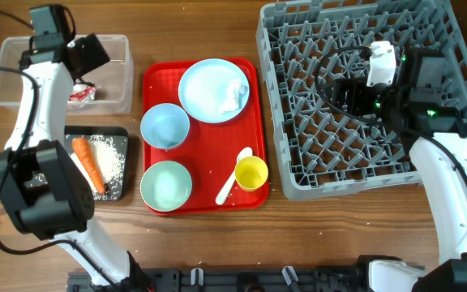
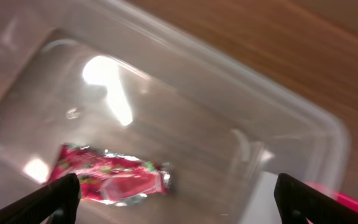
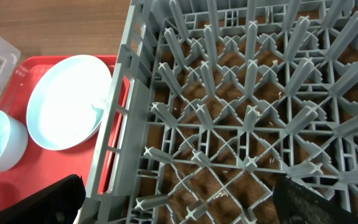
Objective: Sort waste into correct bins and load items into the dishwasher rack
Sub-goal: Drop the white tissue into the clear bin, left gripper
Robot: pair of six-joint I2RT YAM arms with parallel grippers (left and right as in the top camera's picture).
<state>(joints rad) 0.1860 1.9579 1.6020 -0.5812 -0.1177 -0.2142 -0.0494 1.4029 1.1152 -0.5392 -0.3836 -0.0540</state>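
Left claw (image 1: 87, 57), upper left, over clear tub (image 1: 118, 42), spread wide, empty; crumpled red wrapper (image 2: 110, 180) inside. Right claw (image 3: 179, 199) likewise over rack (image 3: 229, 124).

On my overhead feed a flat red serving tray (image 1: 154, 81) lies on the table (image 1: 217, 251), just left of the frame's centre. Its long sides run top to bottom, its corners are rounded and its rim is low. The table is brown wood, with the grain running left to right. On my right wrist feed the red serving tray (image 3: 48, 177) shows at lower left, with bare table (image 3: 55, 25) at upper left.
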